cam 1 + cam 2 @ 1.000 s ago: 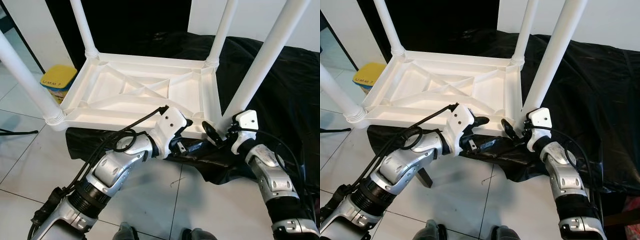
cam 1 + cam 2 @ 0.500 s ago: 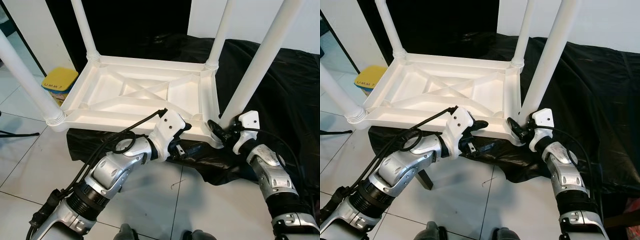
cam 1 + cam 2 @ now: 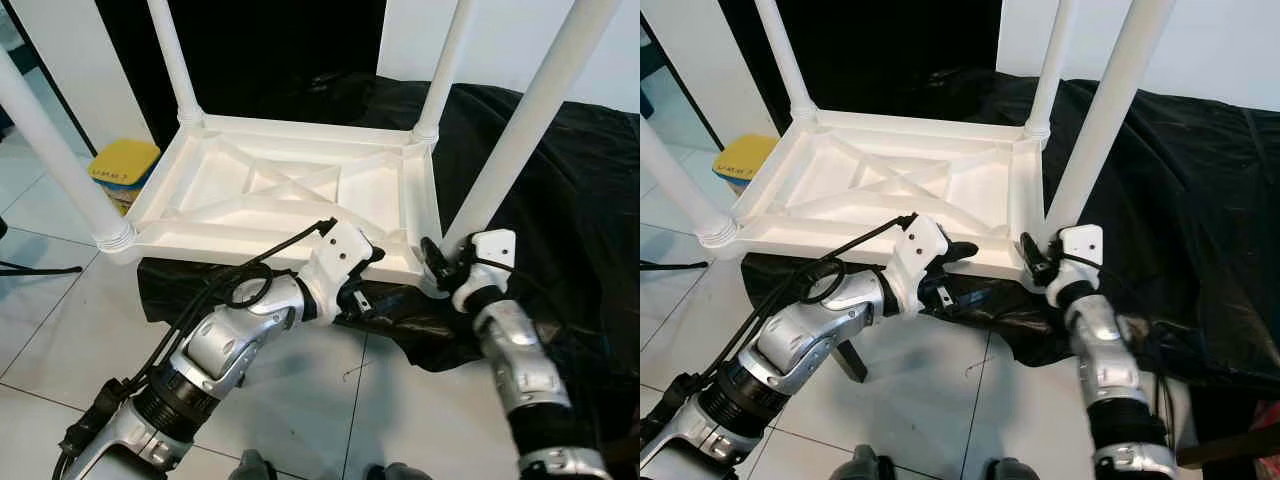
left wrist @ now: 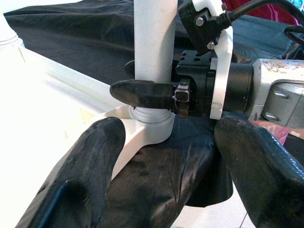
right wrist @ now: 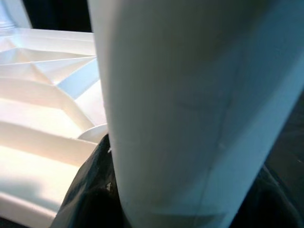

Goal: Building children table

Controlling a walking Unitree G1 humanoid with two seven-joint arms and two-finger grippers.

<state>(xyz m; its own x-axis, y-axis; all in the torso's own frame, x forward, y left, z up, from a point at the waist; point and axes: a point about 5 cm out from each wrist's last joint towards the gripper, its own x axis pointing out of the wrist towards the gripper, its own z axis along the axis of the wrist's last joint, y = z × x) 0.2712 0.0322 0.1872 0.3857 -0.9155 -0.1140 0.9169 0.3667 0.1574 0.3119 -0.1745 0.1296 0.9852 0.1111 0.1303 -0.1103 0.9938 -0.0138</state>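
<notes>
A white plastic children's table (image 3: 290, 190) lies upside down on a black cloth, its four legs pointing up. My right gripper (image 3: 438, 262) is shut on the base of the near right leg (image 3: 520, 140), where it meets the table's corner. That leg (image 5: 190, 95) sits between its fingers in the right wrist view. In the left wrist view, one right finger (image 4: 142, 91) crosses the leg (image 4: 152, 47). My left gripper (image 3: 368, 280) is open at the table's near rim, just left of that corner, with its fingers (image 4: 90, 161) wide apart over the cloth.
The black cloth (image 3: 580, 200) spreads under the table and away to the right. A yellow-lidded tub (image 3: 125, 162) stands on the white tiled floor (image 3: 60, 330) at the left. A dark doorway lies behind the table.
My right gripper has drawn in against the base of the near right leg, and its forearm has swung left under it. The left arm has barely moved.
</notes>
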